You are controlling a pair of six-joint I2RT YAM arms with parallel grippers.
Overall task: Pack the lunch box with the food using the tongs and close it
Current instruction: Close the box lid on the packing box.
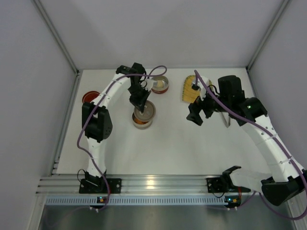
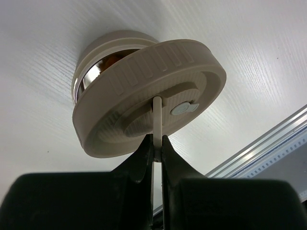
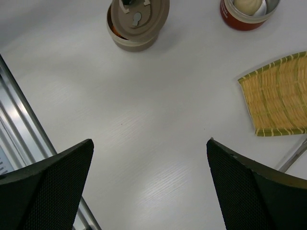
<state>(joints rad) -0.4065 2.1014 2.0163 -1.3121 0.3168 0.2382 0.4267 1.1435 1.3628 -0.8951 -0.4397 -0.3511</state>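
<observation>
The lunch box's round beige tin (image 1: 143, 120) stands mid-table with orange food (image 2: 115, 60) showing inside. Its beige lid (image 2: 148, 96) sits tilted over the tin's rim, part of the opening uncovered. My left gripper (image 2: 157, 139) is shut on the lid's thin upright tab (image 2: 157, 117), just above the tin (image 1: 140, 101). A red-sided tin (image 1: 160, 85) behind it holds a whitish lump of food (image 3: 249, 5). My right gripper (image 3: 149, 141) hangs open over bare table, left of the tongs (image 1: 226, 120), which lie mostly hidden under that arm.
A yellow woven tray (image 1: 191, 91) lies at the back right, beside the right arm. A red lid (image 1: 89, 97) rests at the left edge by the left arm. The aluminium rail (image 1: 158, 184) runs along the near edge.
</observation>
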